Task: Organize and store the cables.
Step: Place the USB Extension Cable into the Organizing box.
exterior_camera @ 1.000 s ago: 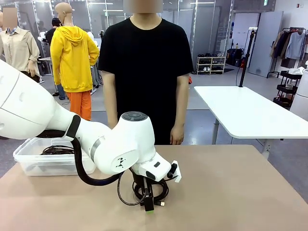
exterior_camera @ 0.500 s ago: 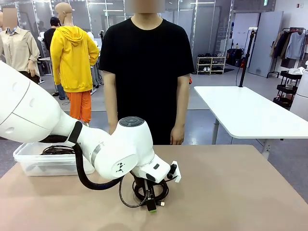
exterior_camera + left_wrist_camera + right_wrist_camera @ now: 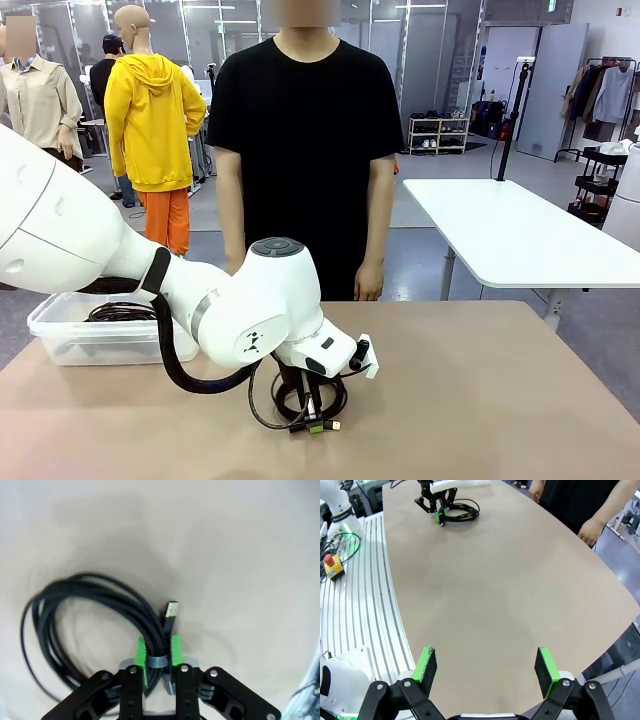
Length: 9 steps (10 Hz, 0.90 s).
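A coiled black cable [image 3: 90, 625] is pinched at its banded section between the green pads [image 3: 142, 661] of the left gripper [image 3: 314, 424], with the loop lying on the table [image 3: 480, 400] to one side of the fingers and a gold plug [image 3: 170, 614] sticking up just beyond them. The right gripper [image 3: 487, 669] is held wide apart over bare tabletop with nothing between its pads, and the cable is seen far ahead of it. More cable is seen in a clear bin [image 3: 70, 335] well behind the left gripper.

Bare table [image 3: 480, 400] lies open at three o'clock; a plastic bin [image 3: 60, 335] blocks nine, the person [image 3: 305, 150] twelve.
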Available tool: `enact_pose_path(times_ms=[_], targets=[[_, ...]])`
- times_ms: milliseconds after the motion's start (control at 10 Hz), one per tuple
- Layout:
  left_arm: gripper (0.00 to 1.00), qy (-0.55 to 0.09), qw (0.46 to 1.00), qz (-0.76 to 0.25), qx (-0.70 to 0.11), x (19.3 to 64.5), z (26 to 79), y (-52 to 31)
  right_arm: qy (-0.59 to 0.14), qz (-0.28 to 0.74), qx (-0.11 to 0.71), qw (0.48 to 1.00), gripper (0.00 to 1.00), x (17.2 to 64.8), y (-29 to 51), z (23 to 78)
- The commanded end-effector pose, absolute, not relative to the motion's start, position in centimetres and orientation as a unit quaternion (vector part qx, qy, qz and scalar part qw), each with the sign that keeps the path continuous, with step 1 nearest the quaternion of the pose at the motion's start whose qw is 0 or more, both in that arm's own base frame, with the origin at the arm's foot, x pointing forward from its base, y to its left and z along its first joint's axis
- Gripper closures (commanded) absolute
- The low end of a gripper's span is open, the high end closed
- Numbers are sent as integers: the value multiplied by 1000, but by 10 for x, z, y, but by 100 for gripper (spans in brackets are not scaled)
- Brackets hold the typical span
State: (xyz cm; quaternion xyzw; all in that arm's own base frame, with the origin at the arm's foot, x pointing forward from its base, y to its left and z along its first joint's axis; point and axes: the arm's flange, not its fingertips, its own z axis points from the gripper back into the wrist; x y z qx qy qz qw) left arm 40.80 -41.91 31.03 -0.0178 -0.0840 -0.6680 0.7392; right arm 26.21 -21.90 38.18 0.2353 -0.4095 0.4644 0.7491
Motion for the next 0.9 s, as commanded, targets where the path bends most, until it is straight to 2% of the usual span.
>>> enact_pose_path(times_ms=[0, 300, 400, 800], targets=[[100, -63, 743, -666, -26, 405, 333, -414, -417, 465, 237, 744, 0, 263, -221, 383], [100, -57, 754, -655, -14, 395, 392, -406, -417, 465, 237, 744, 0, 263, -221, 383], [93, -71, 750, -657, 5, 393, 416, -398, -417, 465, 237, 744, 0, 263, -221, 383], [93, -97, 742, -661, 42, 402, 471, -339, -417, 465, 237, 744, 0, 263, -221, 383]])
